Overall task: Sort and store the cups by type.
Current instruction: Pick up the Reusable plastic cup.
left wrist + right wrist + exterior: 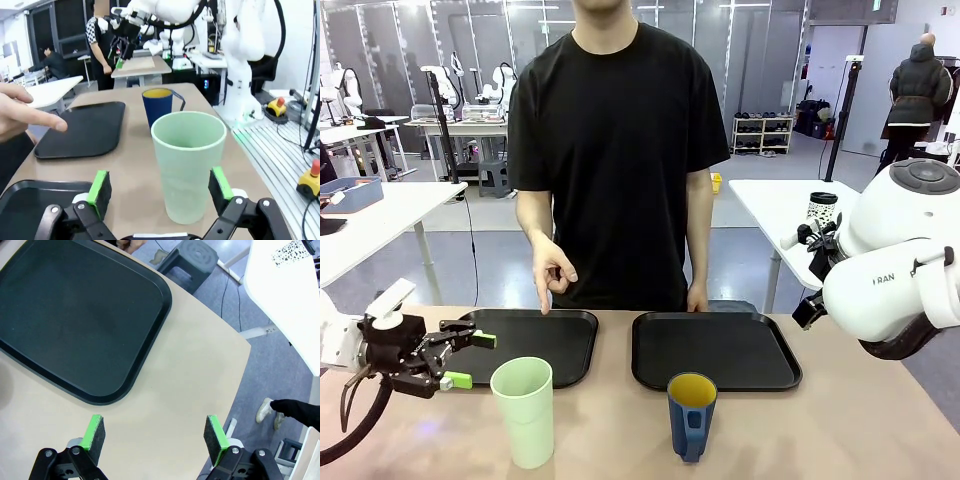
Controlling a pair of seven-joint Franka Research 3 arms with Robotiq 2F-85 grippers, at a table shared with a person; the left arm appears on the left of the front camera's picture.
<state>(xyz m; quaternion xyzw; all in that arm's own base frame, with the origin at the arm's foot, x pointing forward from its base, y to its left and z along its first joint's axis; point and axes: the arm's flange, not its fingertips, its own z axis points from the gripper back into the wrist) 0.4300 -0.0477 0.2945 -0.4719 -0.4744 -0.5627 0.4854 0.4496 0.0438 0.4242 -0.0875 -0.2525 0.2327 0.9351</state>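
Pale green tumbler (523, 410) standing upright on the wooden tabletop (840, 430), long axis vertical and open mouth up, near the robot's edge and just in front of the left black tray (560, 345). Dark blue mug (691, 414) with a yellow inside, also upright and mouth up, in front of the right black tray (720, 345); its handle is turned toward the robot's side. The two cups stand well apart, neither on a tray.

Left gripper (470, 360) lies level beside the tumbler, green pads spread wide, holding nothing; in the left wrist view the tumbler (189, 160) rises between the pads without touching them, with the mug (158, 106) behind it. Right gripper (154, 437) hangs over bare tabletop beside the right tray's corner, pads likewise spread and holding nothing.

A person's hand (552, 275) points one finger down at the left tray. On the right arm (900, 270) the letters "RAN" can be read.
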